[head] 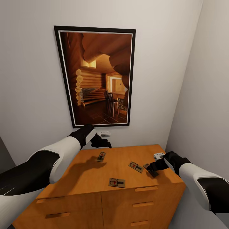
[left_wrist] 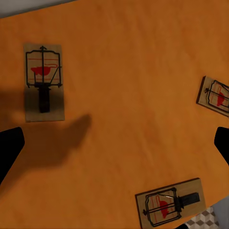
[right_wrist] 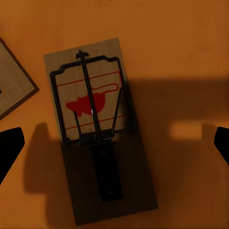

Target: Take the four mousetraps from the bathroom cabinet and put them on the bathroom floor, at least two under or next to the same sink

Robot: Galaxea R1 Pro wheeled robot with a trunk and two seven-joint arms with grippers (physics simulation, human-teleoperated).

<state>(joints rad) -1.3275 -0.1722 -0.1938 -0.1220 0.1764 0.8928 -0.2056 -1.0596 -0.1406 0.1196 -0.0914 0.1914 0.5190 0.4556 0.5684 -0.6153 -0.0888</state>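
Drawer fronts of cabinet (head: 105, 203) closest, five handles visible. Four mousetraps on its flat top: one near front edge (head: 116, 182), one toward back (head: 101, 156), one right of centre (head: 135, 167), one (head: 150, 170) directly under my right gripper (head: 152, 168). Right fingers spread wide, empty. My left gripper (head: 102, 142) hovers over middle of top, open, holding nothing. One framed picture (head: 98, 76) on wall.

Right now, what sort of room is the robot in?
Probably a narrow corner of a home; nothing here settles which room. A wooden chest of drawers stands against a white wall under a framed picture of a log-cabin interior, and mousetraps lie on its top. A patch of patterned floor tile shows.
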